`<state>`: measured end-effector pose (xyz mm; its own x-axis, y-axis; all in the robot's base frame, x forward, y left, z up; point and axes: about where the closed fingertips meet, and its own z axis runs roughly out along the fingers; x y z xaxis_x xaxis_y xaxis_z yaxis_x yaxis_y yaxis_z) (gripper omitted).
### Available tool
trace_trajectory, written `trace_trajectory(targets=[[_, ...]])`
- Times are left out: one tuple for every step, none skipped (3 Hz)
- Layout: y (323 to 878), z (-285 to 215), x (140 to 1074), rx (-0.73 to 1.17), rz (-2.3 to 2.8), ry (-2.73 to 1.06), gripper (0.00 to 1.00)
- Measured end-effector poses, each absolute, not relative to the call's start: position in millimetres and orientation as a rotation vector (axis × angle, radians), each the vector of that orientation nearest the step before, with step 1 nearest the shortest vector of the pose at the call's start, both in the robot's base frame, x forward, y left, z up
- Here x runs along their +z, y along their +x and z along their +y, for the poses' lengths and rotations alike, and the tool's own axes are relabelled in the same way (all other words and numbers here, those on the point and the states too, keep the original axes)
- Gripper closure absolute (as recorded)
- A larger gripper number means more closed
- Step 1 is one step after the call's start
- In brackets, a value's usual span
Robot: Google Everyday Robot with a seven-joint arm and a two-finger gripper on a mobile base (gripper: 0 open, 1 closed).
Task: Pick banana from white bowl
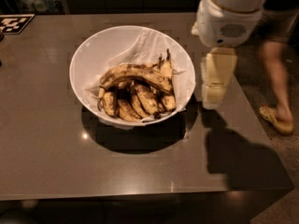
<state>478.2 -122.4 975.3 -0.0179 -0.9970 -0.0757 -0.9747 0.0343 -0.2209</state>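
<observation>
gripper (pixel 216 80): hung over the right edge of the surface (pixel 46 139); empty, but whether open or closed could not be told
banana (pixel 135 73): left of the gripper, apart, atop others in the white bowl (pixel 93 50)

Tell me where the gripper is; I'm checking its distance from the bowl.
In the camera view the gripper hangs over the table, just right of the white bowl's rim, apart from the banana.

1. Single view only, set high on the near side of the table (pixel 46 148), facing steeply down and across it.
2. Close range; white bowl (pixel 93 55) just left of centre, far table edge at top.
3. Claw (pixel 212 97) at right of frame, just beside the bowl.
</observation>
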Motion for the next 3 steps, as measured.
trace_trajectory(targets=[[494.2, -92.1, 960.2, -0.158, 2.097, -2.089, 0.0], [504.4, -74.1, 949.5, -0.153, 2.097, -2.118, 0.0], [516.2, -55.8, 944.9, -0.116, 2.112, -2.122, 0.0]])
